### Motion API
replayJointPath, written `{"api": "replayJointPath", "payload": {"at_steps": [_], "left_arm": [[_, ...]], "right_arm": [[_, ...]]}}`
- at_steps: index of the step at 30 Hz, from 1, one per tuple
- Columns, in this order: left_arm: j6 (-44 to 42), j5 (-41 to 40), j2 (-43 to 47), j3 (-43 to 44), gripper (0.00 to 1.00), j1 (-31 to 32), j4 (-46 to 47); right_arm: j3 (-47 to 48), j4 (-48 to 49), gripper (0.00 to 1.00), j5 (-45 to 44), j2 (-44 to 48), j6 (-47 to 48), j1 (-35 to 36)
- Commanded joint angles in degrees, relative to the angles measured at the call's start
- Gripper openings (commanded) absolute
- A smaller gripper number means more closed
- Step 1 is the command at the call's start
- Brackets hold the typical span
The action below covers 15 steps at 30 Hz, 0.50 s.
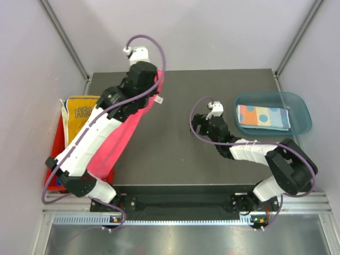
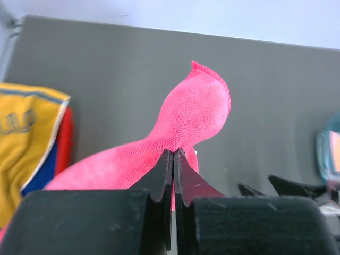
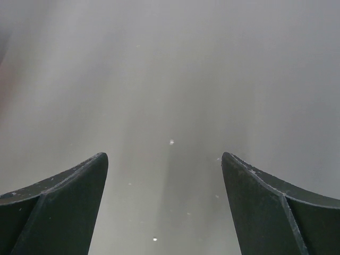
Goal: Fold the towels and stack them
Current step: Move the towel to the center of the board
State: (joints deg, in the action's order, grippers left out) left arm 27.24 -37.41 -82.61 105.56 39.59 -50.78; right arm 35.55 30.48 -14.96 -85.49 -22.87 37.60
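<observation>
My left gripper (image 1: 155, 87) is shut on a corner of the hot pink towel (image 1: 114, 146) and holds it up toward the back of the table, just left of centre; the cloth trails down to the left front. In the left wrist view the pink towel (image 2: 191, 117) bulges above my closed left gripper (image 2: 173, 154). The yellow "HELLO" towel (image 1: 79, 109) lies at the left, also in the left wrist view (image 2: 26, 143). A folded light blue dotted towel (image 1: 263, 117) lies in the teal bin (image 1: 303, 114). My right gripper (image 1: 201, 123) is open and empty over bare table; the right wrist view shows my right gripper (image 3: 164, 159) wide apart.
The red tray (image 1: 53, 154) sits at the table's left edge under the towels. The dark grey table (image 1: 212, 90) spans the middle. Grey walls and metal frame posts stand around the back and sides.
</observation>
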Motion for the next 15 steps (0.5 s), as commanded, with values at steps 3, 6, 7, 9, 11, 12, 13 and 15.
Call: {"api": "replayJointPath", "payload": {"at_steps": [3, 6, 7, 9, 11, 12, 13, 15], "left_arm": [[-3.60, -1.18, -9.30, 11.85, 0.00, 7.16, 1.48], [-4.39, 0.05, -14.40, 17.91, 0.00, 9.36, 1.39], [-4.74, 0.14, -15.47, 20.28, 0.00, 9.80, 1.30], [-4.57, 0.93, -17.58, 21.35, 0.00, 10.50, 1.65], [-4.39, 2.59, -18.46, 21.09, 0.00, 10.68, 3.40], [-4.39, 3.82, -19.42, 21.09, 0.00, 10.77, 3.76], [-4.31, 4.53, -19.95, 21.09, 0.00, 10.85, 4.29], [-4.22, 5.67, -21.36, 21.35, 0.00, 11.12, 5.26]], "right_arm": [[-2.32, 4.33, 0.88, -4.29, 4.37, -2.88, -2.18], [-3.64, 5.02, 0.88, -4.90, 5.24, -4.11, -3.24], [-3.91, 5.29, 0.88, -4.99, 5.51, -4.72, -3.85], [-4.87, 5.64, 0.88, -5.60, 6.21, -5.25, -4.64], [-5.58, 5.99, 0.88, -5.78, 6.74, -6.21, -5.26], [-6.10, 6.26, 0.88, -5.69, 7.09, -6.57, -5.52], [-6.37, 6.35, 0.88, -5.78, 7.09, -7.18, -6.13], [-6.37, 6.35, 0.88, -5.26, 7.01, -7.71, -6.66]]}}
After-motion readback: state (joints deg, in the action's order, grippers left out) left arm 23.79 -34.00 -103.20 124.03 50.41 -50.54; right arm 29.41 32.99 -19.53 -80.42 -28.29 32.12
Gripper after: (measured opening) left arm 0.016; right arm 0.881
